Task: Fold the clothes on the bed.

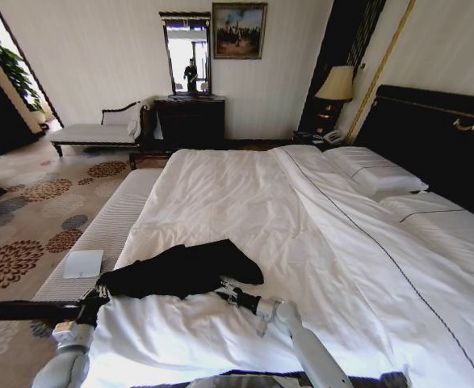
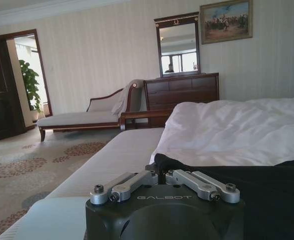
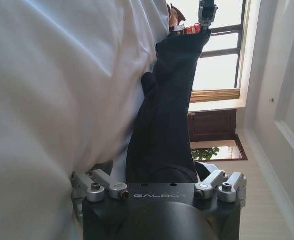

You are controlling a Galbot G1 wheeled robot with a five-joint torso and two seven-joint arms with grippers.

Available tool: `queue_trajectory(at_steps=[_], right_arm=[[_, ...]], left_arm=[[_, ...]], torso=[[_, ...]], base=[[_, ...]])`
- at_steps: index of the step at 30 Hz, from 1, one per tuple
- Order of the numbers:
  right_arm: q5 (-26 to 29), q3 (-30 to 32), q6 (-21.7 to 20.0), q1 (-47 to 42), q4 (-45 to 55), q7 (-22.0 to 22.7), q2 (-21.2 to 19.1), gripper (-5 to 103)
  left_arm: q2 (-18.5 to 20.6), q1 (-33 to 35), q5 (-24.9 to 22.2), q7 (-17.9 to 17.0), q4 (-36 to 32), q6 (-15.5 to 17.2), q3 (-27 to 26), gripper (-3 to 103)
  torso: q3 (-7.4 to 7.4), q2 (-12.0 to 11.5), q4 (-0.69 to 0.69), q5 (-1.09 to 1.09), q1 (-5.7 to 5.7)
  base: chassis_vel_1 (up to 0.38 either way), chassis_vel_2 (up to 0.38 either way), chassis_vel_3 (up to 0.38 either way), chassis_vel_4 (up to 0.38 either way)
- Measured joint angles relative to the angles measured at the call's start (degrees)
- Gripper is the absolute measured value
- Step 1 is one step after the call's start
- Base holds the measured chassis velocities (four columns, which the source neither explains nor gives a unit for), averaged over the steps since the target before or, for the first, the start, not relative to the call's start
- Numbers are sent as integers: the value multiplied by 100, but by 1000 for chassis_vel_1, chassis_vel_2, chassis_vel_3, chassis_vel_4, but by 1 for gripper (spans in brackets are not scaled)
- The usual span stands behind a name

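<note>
The clothes, a black T-shirt, lie bunched in a long strip near the foot of the white bed. My left gripper is at the strip's left end, by the bed's edge. In the left wrist view the left gripper is shut on a corner of the black fabric. My right gripper is at the strip's right end. In the right wrist view the right gripper is spread open with the shirt running between its fingers. The left gripper shows at the shirt's far end.
A pale striped bench runs along the bed's left side with a small white pad on it. Pillows and a dark headboard are at the far right. A chaise longue and dresser stand by the back wall.
</note>
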Motion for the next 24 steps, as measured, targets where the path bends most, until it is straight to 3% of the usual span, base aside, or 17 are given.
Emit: queue_trajectory(at_steps=[2,3,4,7,10,24], right_arm=[[-6,-1,-24,2,0,-2,8,93],[-21,-1,-43,5,-5,-2,15,89],[-72,-1,-131,13,-46,77,27,73],[-73,-1,-186,13,-50,126,29,68],[-73,6,-240,10,-50,181,33,56],[-51,-36,-309,-72,-51,297,51,52]], left_arm=[[0,3,0,0,-3,-1,0,1],[1,5,1,0,-6,-1,-1,1],[3,18,2,0,-14,-3,-8,1],[6,25,2,0,-20,-4,-9,1],[11,25,5,-1,-32,-5,-10,1],[2,16,28,-11,-42,-5,2,1]], torso=[[0,0,0,0,0],[0,-1,0,-1,0],[0,0,0,0,0],[0,-1,0,-1,0],[0,0,0,0,0],[0,-1,-1,0,0]], base=[[0,0,0,0],[0,0,0,0],[0,0,0,0],[0,0,0,0],[0,0,0,0],[0,0,0,0]])
